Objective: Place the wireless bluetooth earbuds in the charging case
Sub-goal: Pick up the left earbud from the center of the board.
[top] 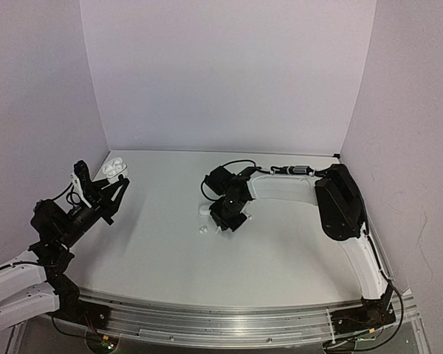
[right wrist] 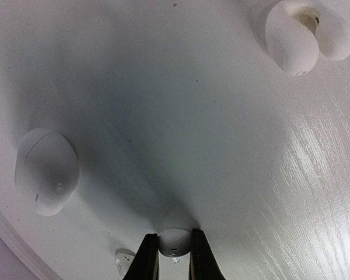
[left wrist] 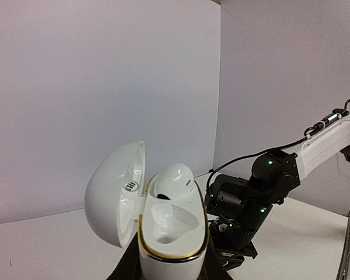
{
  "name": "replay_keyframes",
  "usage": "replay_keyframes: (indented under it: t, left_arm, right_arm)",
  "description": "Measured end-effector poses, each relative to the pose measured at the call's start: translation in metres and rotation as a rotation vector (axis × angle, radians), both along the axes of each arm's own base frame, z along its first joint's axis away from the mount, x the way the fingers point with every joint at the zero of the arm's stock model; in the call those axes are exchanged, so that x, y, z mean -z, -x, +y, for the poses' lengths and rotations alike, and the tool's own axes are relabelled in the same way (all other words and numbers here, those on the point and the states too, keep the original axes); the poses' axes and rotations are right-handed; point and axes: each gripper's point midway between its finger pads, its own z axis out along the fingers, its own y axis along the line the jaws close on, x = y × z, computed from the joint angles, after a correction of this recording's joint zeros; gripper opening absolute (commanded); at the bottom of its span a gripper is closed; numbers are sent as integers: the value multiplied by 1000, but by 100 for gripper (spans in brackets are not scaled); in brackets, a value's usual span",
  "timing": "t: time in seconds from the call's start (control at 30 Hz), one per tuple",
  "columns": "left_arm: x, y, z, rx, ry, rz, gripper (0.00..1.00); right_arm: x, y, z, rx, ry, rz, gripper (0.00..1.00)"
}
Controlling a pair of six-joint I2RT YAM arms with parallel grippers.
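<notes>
The white charging case (left wrist: pixel 174 233) with a gold rim stands open, lid (left wrist: pixel 114 195) swung left, and my left gripper (left wrist: pixel 172 269) is shut on its lower body. One white earbud (left wrist: pixel 174 179) sits in the upper socket; the lower socket is empty. The top view shows the case (top: pixel 116 169) held up at the far left by that gripper (top: pixel 107 190). My right gripper (right wrist: pixel 174 256) points down at the table, its fingers pressed against both sides of a small white earbud (right wrist: pixel 175 240). From above, this gripper (top: pixel 225 219) is at mid-table.
More white earbuds lie on the table around the right gripper: one pebble-shaped (right wrist: pixel 46 171), one two-lobed (right wrist: pixel 306 35), and a small piece (right wrist: pixel 123 259) beside the left finger. A white bud (top: pixel 203 229) shows from above. The right arm (left wrist: pixel 251 198) fills the left wrist view's right side.
</notes>
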Motion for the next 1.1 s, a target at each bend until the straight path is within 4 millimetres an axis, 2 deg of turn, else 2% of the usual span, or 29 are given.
replay_keyframes:
  t: [0.33, 0.43, 0.57, 0.6, 0.67, 0.73, 0.83, 0.9, 1.0, 1.03, 1.1]
  left_arm:
    - [-1, 0, 0, -1, 1, -2, 0]
    - [0, 0, 1, -3, 0, -2, 0]
    - [0, -1, 1, -6, -4, -3, 0]
    - [1, -1, 1, -7, -7, -2, 0]
    - [3, -3, 0, -10, -13, 1, 0]
    - [5, -5, 0, -17, -22, 4, 0]
    - [9, -8, -1, -28, -40, 6, 0]
    - [10, -10, 0, -37, -47, 6, 0]
    - [11, -11, 0, -48, -58, -2, 0]
    - [10, -11, 1, -52, -61, -7, 0]
    - [9, -11, 1, -57, -73, -23, 0]
  right_arm:
    - [-5, -4, 0, -115, 38, -46, 1]
    - [-17, -15, 1, -181, 72, -114, 0]
    - [-51, -34, 6, -282, 117, -264, 0]
    - [-64, -39, 8, -312, 127, -312, 0]
    - [-103, -46, 15, -381, 137, -438, 0]
    - [-137, -47, 24, -434, 136, -538, 0]
    - [-214, -36, 51, -544, 115, -777, 0]
    - [-272, -15, 76, -612, 75, -958, 0]
    - [-350, 34, 112, -693, -30, -1215, 0]
    - [-373, 52, 123, -713, -72, -1298, 0]
    - [-405, 88, 141, -752, -153, -1437, 0]
